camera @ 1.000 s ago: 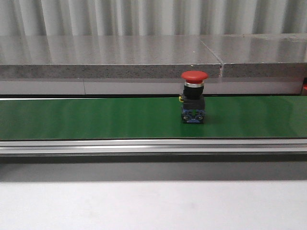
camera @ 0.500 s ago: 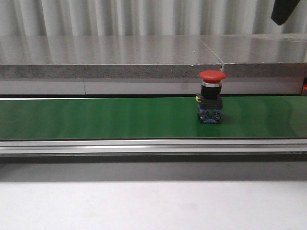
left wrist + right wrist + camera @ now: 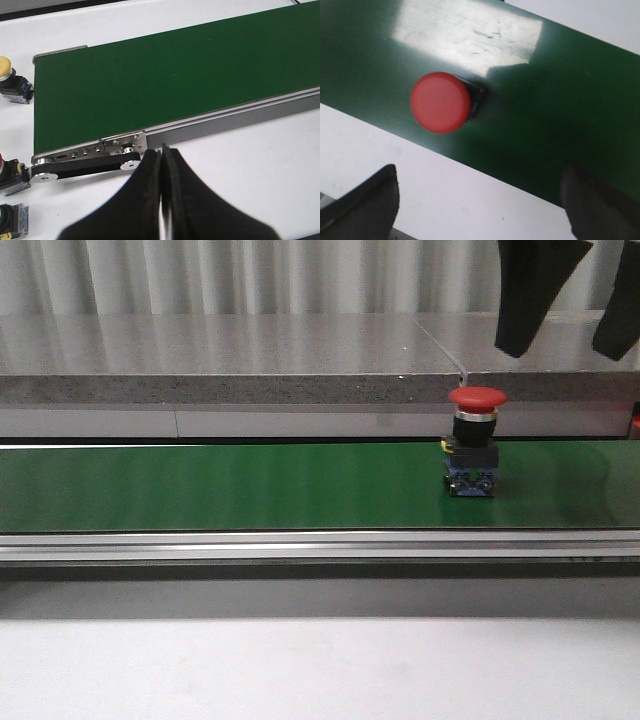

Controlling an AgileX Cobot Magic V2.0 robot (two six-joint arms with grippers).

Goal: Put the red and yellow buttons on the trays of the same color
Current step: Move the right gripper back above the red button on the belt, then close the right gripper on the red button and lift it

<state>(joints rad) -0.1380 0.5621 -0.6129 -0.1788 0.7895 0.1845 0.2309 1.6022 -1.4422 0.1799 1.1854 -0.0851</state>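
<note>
Nearest in front view: bare white tabletop (image 3: 300, 670), nothing sitting on it there. Next back, conveyor's silver side rail (image 3: 300, 545), then green belt (image 3: 200, 485). Red button (image 3: 474, 456) is standing upright on belt toward robot's right: red mushroom cap up, silver collar, black body, blue base touching belt. Behind belt, grey stone-look ledge (image 3: 250, 355) and corrugated wall.

Right gripper (image 3: 575, 325) is hanging above button & a bit to its right, w/ fingers spread wide, holding nothing. Right wrist view is confirming this: cap of red button (image 3: 440, 102) is sitting up-frame of the gap, not yet between the 2 fingertips (image 3: 370, 200).

Left gripper (image 3: 162, 200) is idling w/ fingers pressed together, nothing pinched, just off belt's end roller (image 3: 87, 162). Beside that end, off belt: 1 yellow-capped button (image 3: 5, 67), plus 2 other units cut off at frame edge, colours hard to tell.

Step, as I'm judging it: approach to picking red button, grasp not yet made. Next move is calling for centring open fingers over cap, dropping to black body below collar, closing, then carrying to red tray.

Containers: no trays are showing in any view, so can't say where they are or what's in them
</note>
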